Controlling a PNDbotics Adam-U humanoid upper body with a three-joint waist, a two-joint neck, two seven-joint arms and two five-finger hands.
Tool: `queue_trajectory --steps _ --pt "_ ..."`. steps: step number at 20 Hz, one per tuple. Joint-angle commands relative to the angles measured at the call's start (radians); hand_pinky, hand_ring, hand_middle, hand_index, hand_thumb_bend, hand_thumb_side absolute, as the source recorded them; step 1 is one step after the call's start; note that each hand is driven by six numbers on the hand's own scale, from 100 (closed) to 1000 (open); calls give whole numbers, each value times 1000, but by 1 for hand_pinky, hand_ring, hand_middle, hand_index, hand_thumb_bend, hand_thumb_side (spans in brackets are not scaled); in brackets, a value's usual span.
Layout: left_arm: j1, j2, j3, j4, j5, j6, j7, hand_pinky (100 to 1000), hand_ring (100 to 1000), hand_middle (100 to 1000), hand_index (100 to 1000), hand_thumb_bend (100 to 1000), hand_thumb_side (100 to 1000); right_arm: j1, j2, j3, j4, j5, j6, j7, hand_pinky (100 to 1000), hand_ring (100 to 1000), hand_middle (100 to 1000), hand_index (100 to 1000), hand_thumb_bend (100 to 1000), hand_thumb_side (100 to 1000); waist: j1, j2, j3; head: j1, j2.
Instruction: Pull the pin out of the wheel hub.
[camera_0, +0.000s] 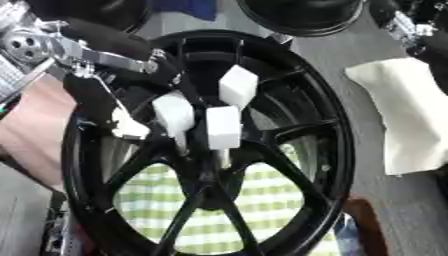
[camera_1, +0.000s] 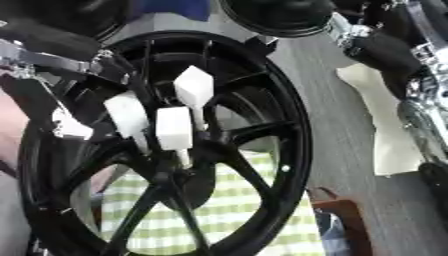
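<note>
A black wheel hub (camera_0: 210, 150) lies nearly flat and fills most of our view. At its centre, three pins with white block-shaped heads (camera_0: 223, 127) stick out towards us, close together where the spokes meet. None has been pulled out yet.

Our left hand (camera_0: 109, 107) reaches over the hub's upper left rim, its black fingers lying against the spokes just left of the pins. We cannot tell whether its fingers are curled on anything. Our right arm (camera_1: 411, 65) hangs well to the right of the hub; its hand shows at the upper right edge of our view.

The pins sit so near each other that, in our judgement, a reach could catch two heads at once, or shift the flat-lying hub.

Below the hub, a green-and-white checked cloth (camera_0: 219, 200) shows through the spokes. Right of the hub, a pale cloth (camera_0: 407, 110) lies on the grey table (camera_0: 367, 175).
</note>
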Motion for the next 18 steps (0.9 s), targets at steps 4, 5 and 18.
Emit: queue_trajectory --steps 4,5,18 --pt "-24 20 -25 -11 -56 -13 -19 878 854 834 895 176 362 -10 -12 -12 -5 -4 -1 -4 918 821 676 726 426 297 3 -14 1 0 -24" --pt "-20 22 -29 -9 -57 -22 -19 880 855 835 890 155 309 -10 -12 -12 -5 -4 -1 -4 918 821 676 726 425 298 3 -14 0 1 -25" --pt "5 43 -21 -34 31 -62 -19 864 804 729 829 100 154 -9 -8 -18 -1 -2 3 -15 917 820 674 724 424 301 -1 -11 -1 2 -35"
